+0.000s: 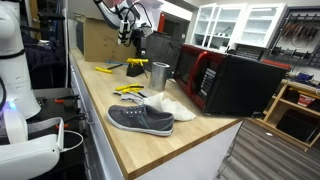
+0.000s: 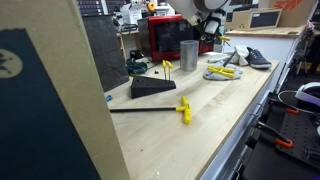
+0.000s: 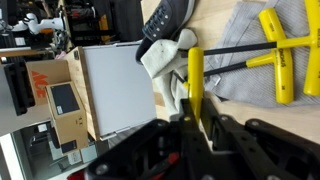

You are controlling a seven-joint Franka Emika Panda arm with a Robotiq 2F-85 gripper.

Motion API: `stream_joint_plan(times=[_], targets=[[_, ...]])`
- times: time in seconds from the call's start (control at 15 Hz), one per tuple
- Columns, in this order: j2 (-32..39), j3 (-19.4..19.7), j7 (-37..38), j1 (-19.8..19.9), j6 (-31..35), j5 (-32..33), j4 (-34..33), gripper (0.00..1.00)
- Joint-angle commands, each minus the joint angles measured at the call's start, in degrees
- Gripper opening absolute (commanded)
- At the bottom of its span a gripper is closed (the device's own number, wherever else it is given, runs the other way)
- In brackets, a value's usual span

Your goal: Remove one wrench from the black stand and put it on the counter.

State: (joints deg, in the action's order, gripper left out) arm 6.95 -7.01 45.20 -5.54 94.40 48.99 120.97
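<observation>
Claw (image 3: 198, 118) clamped on the yellow handle of a wrench (image 3: 196, 75), up above the worktop (image 1: 190, 135) over the heap of yellow tools, black stand (image 2: 150, 89) on the worktop near the metal cup (image 2: 188, 52), a loose wrench (image 2: 183, 108) lying just beside the stand.

From where I stand, the widest bare stretch of the counter (image 2: 215, 128) runs along its front edge, between the black stand (image 2: 150, 88) and the heap of yellow tools (image 2: 222, 72). Only a yellow T-handle wrench (image 2: 183, 108) lies across it. The metal cup (image 1: 160, 73) stands tall near the stand, and the microwave (image 1: 230, 82) behind it walls off that side. A grey shoe (image 1: 140, 119) and a white cloth (image 1: 172, 108) crowd the counter's other end. The gripper (image 1: 124, 36) hangs in open air high above the heap of yellow tools, with the held wrench (image 3: 195, 85) jutting past its fingers
</observation>
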Motion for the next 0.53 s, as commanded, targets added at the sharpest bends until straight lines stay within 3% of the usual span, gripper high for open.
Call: stream_joint_plan(times=[0.0, 0.33, 0.4, 0.47], targets=[[3.34, 0.79, 1.77, -0.44, 4.50, -0.82, -1.31, 0.04], [7.09, 1.00, 3.03, -1.10, 9.30, -2.19, -0.70, 0.04], [7.28, 0.98, 3.11, -1.28, 9.78, -2.54, -0.33, 0.40], [7.37, 1.00, 3.09, -1.40, 10.23, -2.96, -0.11, 0.42]])
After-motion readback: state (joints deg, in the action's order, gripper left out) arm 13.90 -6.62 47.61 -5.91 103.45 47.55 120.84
